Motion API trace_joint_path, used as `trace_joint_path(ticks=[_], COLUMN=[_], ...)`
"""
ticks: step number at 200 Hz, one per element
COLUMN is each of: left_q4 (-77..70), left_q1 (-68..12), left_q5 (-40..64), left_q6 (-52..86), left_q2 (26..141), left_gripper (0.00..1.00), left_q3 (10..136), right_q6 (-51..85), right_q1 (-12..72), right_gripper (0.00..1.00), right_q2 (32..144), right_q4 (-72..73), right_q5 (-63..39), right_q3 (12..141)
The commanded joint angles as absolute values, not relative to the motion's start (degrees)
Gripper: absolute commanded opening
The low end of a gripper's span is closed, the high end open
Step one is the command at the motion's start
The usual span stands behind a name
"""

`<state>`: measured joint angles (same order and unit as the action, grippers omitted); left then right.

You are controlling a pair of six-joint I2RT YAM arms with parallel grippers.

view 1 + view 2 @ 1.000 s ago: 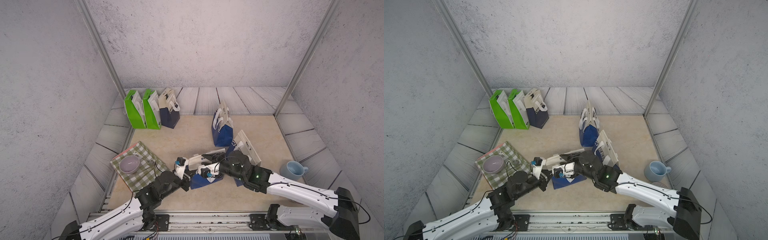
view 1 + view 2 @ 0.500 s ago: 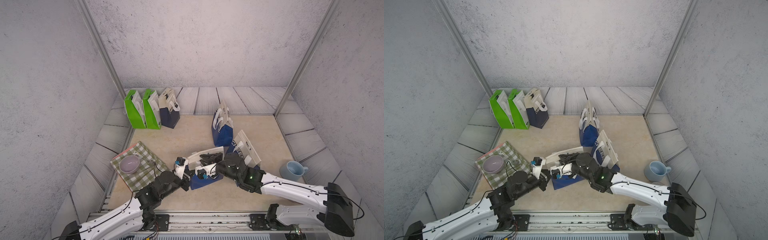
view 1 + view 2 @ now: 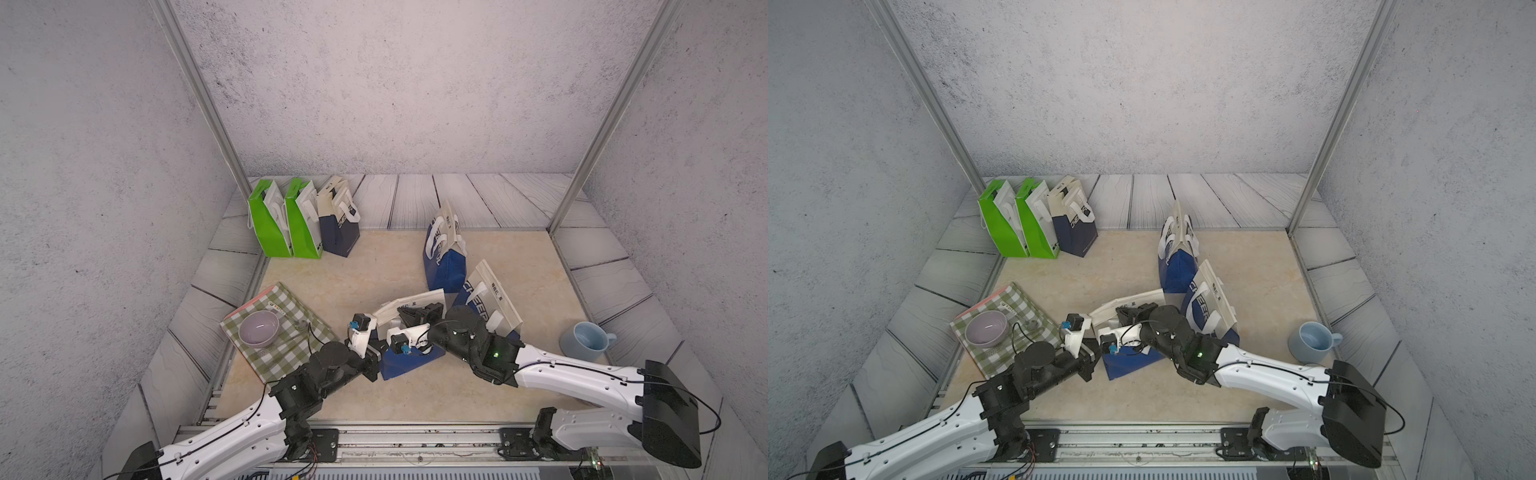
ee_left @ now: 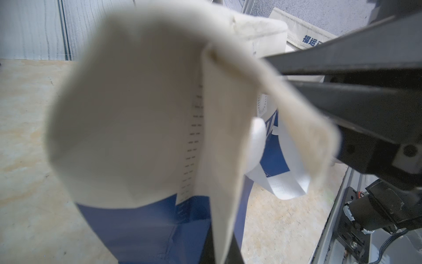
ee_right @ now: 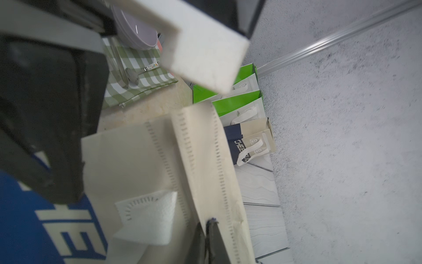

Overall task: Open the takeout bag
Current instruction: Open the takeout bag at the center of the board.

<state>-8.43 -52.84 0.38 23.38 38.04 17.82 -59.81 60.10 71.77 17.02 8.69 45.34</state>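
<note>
Both pincers are clamped on the takeout bag (image 3: 409, 362), which stands upright just beside the checked cloth (image 3: 286, 353). The left gripper (image 4: 221, 249) pinches one cream rim fold, and the right gripper (image 5: 209, 225) nips the opposite panel. It's floppy stuff: soft non-woven fabric, stitched seams, blue base, flat white strap handles (image 4: 290, 173). Pull apart too briskly and a thin edge may slip free, or the light bag may simply drag along.

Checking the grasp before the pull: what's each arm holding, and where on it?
Both hold the takeout bag. Left gripper jaws pinch one cream panel at the mouth; right gripper jaws pinch the cream rim across from it.
</note>
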Motion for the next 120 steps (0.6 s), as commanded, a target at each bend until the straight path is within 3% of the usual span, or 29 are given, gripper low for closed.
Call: trace_joint_path(ticks=[1,120], left_q4=[-6.5,-4.6], left_q1=[-52.8,-52.8], left_q5=[1.5,1.2], left_q6=[22.9,23.0], left_q2=[38.4,37.2], left_gripper=[0.00,0.00], left_q3=[18.0,18.3], right_q6=[-57.4,-42.0], right_q1=[60.1,58.6], right_gripper=[0.01,0.00], right_q2=[71.9,72.2], right_q4=[16.2,-10.7], right_q5=[9.2,5.9], right_q3=[47.5,64.8])
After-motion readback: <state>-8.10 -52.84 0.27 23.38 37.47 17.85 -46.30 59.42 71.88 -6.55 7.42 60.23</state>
